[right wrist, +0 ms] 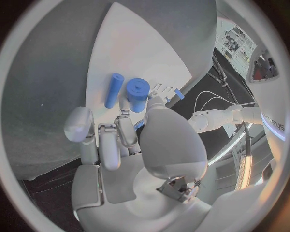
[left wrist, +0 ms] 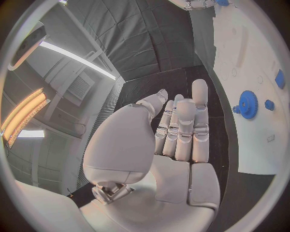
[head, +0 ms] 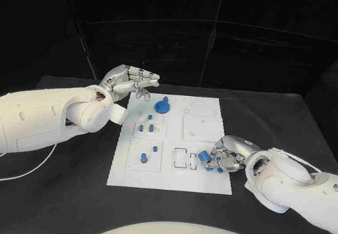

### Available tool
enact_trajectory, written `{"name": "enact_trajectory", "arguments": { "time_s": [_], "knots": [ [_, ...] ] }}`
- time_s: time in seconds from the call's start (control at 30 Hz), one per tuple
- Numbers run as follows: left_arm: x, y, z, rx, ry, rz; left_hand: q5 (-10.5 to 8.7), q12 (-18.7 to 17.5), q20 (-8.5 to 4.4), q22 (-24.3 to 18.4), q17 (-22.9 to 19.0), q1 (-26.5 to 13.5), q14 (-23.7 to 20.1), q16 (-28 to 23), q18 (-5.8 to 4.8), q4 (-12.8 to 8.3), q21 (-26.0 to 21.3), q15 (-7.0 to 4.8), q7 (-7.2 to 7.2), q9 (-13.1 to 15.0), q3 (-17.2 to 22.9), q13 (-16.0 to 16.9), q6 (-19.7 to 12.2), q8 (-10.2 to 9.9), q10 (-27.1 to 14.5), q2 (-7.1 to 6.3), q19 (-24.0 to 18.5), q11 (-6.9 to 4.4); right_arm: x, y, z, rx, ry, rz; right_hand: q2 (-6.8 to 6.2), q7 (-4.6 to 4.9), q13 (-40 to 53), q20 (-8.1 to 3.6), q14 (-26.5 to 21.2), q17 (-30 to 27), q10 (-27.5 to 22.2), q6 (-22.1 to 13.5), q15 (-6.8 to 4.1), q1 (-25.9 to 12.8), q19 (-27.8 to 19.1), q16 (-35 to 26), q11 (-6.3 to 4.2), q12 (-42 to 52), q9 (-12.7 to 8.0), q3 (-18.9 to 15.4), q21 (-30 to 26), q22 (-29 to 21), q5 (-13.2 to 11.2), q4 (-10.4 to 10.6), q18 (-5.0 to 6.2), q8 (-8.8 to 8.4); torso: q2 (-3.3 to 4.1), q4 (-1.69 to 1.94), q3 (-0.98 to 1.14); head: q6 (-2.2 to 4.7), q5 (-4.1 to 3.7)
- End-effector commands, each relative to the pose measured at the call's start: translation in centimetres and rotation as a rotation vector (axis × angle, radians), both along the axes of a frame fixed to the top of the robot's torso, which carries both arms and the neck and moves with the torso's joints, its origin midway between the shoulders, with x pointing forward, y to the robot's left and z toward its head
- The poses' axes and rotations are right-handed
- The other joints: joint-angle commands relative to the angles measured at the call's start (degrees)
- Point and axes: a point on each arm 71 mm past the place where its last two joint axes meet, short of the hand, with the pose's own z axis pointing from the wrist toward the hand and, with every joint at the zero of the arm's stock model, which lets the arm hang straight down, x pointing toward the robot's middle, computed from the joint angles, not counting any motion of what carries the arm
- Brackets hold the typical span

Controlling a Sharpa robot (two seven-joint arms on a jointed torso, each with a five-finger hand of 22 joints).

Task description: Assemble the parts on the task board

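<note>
Left hand (head: 130, 81) hovers past the far left corner of the white task board (head: 132, 172), its fingers drawn together and slightly curled with nothing between them; in the left wrist view the fingers (left wrist: 187, 128) lie side by side over the dark table (head: 57, 195), beside the board's edge. Near it on the board stands a blue gear (head: 164, 106), seen in the left wrist view too (left wrist: 248, 104), with a few small blue pieces (head: 145, 129) set in the recesses on the board's left half. Right hand (head: 228, 154) hovers over the board's near right edge, fingers bent down around a blue cylinder (right wrist: 137, 94) that its fingertips touch; whether it truly grips the cylinder I cannot tell. Just beside that cylinder lies a slimmer blue peg (right wrist: 113, 90) on the board.
</note>
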Motion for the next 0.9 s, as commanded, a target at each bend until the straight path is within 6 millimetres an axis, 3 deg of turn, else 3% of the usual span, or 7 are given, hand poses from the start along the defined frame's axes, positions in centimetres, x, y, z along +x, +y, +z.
{"name": "enact_trajectory", "arguments": {
  "time_s": [0.03, 0.37, 0.7, 0.9],
  "knots": [
    [-0.1, -0.1, 0.1, -0.01, 0.002, -0.01, 0.11, 0.4, 0.19, -0.11, -0.05, 0.23, -0.41, 0.04, 0.36, 0.05, -0.19, 0.1, -0.08, -0.01, -0.29, 0.1, -0.4, 0.4, -0.55, 0.17, 0.0, 0.0, -0.1, 0.1, -0.7, -0.03, 0.029, 0.005, 0.07, -0.1, 0.1, -0.13, 4.96, 10.07, 0.11, -0.4, -0.44, -0.28, 0.28, 0.35, -0.01, -0.08, -0.05, -0.34, 0.27, 0.07, -0.22, 0.05, -0.56, 0.39, -0.01, 0.02, -0.03, 0.07, 0.21],
    [-0.1, -0.1, 0.1, -0.011, 0.007, -0.014, 0.11, 0.41, 0.2, -0.12, -0.08, 0.2, -0.43, 0.03, 0.36, 0.07, -0.2, 0.11, -0.06, -0.01, -0.32, 0.1, -0.44, 0.4, -0.6, 0.15, 0.01, 0.02, -0.3, 0.4, -1.3, -0.024, 0.034, -0.004, 0.94, -0.3, 1.08, -0.21, 5.01, 10.36, 0.68, -0.54, -0.57, 0.91, 0.35, 0.47, -0.18, 0.34, 1.08, -0.56, 0.39, 0.35, 2.58, -0.16, -0.6, 1.53, -0.05, -0.03, -0.05, -0.21, 0.26],
    [-0.1, 0.0, 0.1, -0.01, 0.008, -0.013, 0.11, 0.41, 0.2, -0.12, -0.08, 0.2, -0.43, 0.03, 0.36, 0.07, -0.2, 0.11, -0.06, -0.01, -0.32, 0.1, -0.44, 0.4, -0.6, 0.15, 0.01, 0.02, -0.5, 0.2, 0.1, 0.145, -0.077, -0.065, 2.58, -0.86, 2.78, -0.69, 5.22, 11.42, 1.95, -0.29, -1.07, 4.08, 1.07, 0.9, -0.75, 1.09, 2.68, -0.49, 1.19, 1.76, 12.41, -0.63, -0.83, 2.96, -0.12, -0.02, -0.02, -0.19, 0.38],
    [-0.1, 0.0, 0.1, -0.01, 0.007, -0.013, 0.11, 0.41, 0.2, -0.12, -0.08, 0.2, -0.43, 0.03, 0.36, 0.07, -0.2, 0.11, -0.06, -0.01, -0.32, 0.1, -0.44, 0.4, -0.6, 0.15, 0.01, 0.02, -0.9, 0.5, 1.1, 0.262, -0.128, -0.093, 2.87, -0.92, 3.1, -0.75, 5.28, 11.73, 2.16, -0.34, -1.12, 5.03, 1.22, 1.03, -0.84, 1.15, 2.98, -0.41, 1.38, 2.12, 14.29, -0.67, -0.89, 3.08, -0.08, 0.03, -0.04, -0.06, 0.36]
  ]
}}
